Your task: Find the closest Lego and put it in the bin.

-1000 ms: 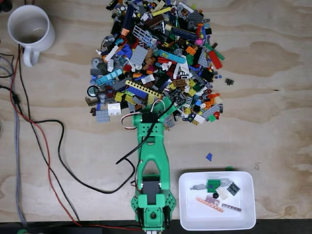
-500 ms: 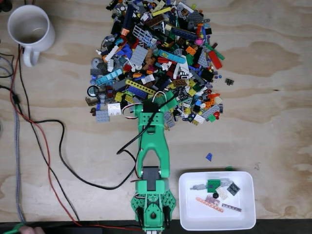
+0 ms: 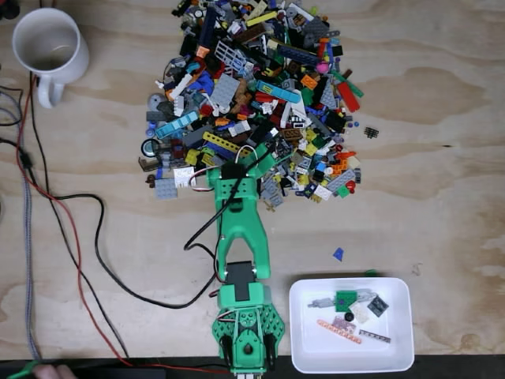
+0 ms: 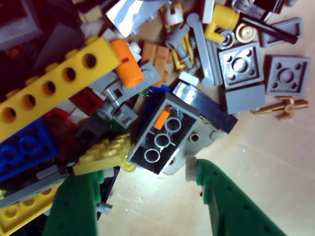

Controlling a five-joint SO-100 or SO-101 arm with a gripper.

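Observation:
The Lego pile (image 3: 252,95) spreads over the upper middle of the wooden table. My green arm reaches up from the bottom edge, and my gripper (image 3: 264,164) hangs over the pile's near edge. In the wrist view the gripper (image 4: 138,173) is open, its green fingers (image 4: 226,201) low in the frame. A black brick (image 4: 162,140) lies tilted just ahead of the gap, touching neither finger. Beside it are a yellow holed beam (image 4: 54,86), a yellow plate (image 4: 101,155) and a blue brick (image 4: 19,152). The white bin (image 3: 394,351) sits at the bottom right and holds several small pieces.
A white mug (image 3: 47,47) stands at the top left. Black and red cables (image 3: 87,237) run down the left side and curl toward the arm's base. A lone small blue piece (image 3: 338,254) lies above the bin. Two grey plates (image 4: 241,66) rest on bare wood.
The arm has stretched further up the table, carrying the gripper from the pile's lower fringe up and a little left onto its near edge. The pile and bin look unchanged.

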